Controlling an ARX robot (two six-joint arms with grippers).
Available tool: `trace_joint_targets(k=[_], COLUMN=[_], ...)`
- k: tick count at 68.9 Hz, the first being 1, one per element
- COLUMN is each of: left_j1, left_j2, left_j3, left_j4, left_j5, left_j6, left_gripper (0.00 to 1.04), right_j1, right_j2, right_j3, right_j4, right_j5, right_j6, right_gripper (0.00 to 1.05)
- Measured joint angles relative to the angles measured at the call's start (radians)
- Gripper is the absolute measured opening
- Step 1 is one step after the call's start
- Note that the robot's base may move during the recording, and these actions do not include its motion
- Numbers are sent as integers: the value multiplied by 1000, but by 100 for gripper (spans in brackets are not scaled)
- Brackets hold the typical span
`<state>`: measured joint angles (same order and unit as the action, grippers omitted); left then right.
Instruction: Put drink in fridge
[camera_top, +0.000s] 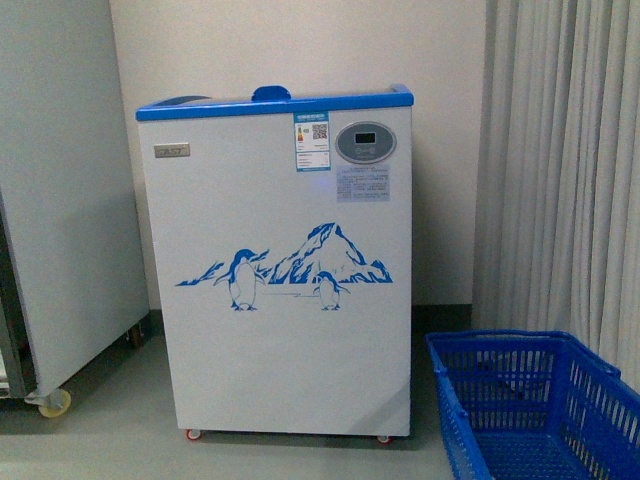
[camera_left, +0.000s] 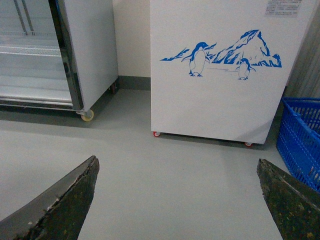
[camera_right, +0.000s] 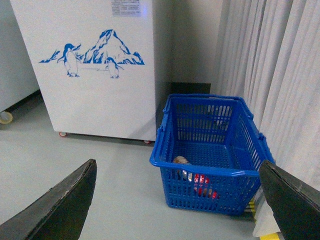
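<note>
The fridge (camera_top: 280, 270) is a white chest cooler with a blue rim and a penguin-and-mountain graphic, standing against the wall. It also shows in the left wrist view (camera_left: 220, 95) and the right wrist view (camera_right: 95, 100). A bottle-like item with a tan end and red patches (camera_right: 192, 177) lies in the blue basket, half hidden by the mesh. I cannot tell if it is the drink; no blue label shows. My left gripper (camera_left: 177, 165) is open and empty above bare floor. My right gripper (camera_right: 177, 167) is open and empty, short of the basket.
The blue plastic basket (camera_top: 500, 338) stands on the floor right of the fridge, also in the right wrist view (camera_right: 200, 169) and left wrist view (camera_left: 300, 135). A grey-white cabinet on wheels (camera_top: 60, 200) stands left. A pale curtain (camera_top: 570, 150) hangs right.
</note>
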<state>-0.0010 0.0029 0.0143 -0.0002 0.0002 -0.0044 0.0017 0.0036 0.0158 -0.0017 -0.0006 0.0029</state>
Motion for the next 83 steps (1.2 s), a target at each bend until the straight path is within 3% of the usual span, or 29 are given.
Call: trace_joint_targets(k=[83], left_j1=[0], left_j2=[0], left_j3=[0], left_j4=[0], left_j5=[0], left_j6=[0], left_gripper=[97], right_j1=[0], right_j2=[0], right_j3=[0], right_j4=[0], right_j5=[0], right_j6=[0], right_gripper=[97])
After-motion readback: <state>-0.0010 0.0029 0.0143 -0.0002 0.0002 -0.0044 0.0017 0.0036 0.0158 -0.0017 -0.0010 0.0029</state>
